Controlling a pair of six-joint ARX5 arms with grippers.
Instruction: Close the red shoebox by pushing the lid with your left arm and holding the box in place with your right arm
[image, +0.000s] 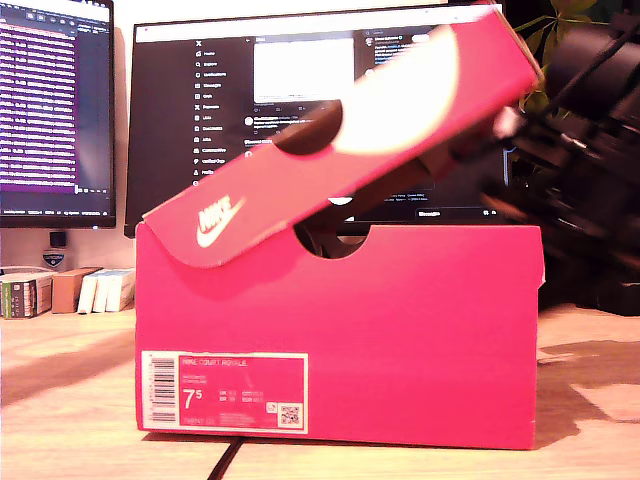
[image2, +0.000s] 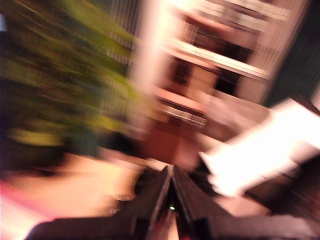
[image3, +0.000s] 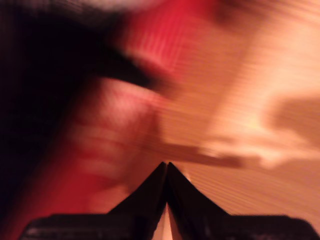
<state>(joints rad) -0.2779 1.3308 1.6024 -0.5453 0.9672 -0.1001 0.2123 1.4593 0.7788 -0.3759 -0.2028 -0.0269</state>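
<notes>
Red cardboard shoebox (image: 340, 335) sat on the pale wooden tabletop (image: 60, 400); its red hinged lid w/ white logo (image: 340, 140) was tilted half-open above the box, prob. mid-closing; dark blurred arm (image: 580, 150) beside the lid's raised end; my first gripper (image2: 171, 187) & my second gripper (image3: 167, 172) both pinched together, empty.

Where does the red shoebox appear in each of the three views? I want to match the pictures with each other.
Exterior view: the red shoebox fills the middle, its lid raised and tilted.
First wrist view: too blurred; only a pinkish-red patch at one edge, perhaps the box.
Second wrist view: a blurred red shape beyond my second gripper, likely the box.
Shared landmark: the wooden table, also in the second wrist view.
</notes>
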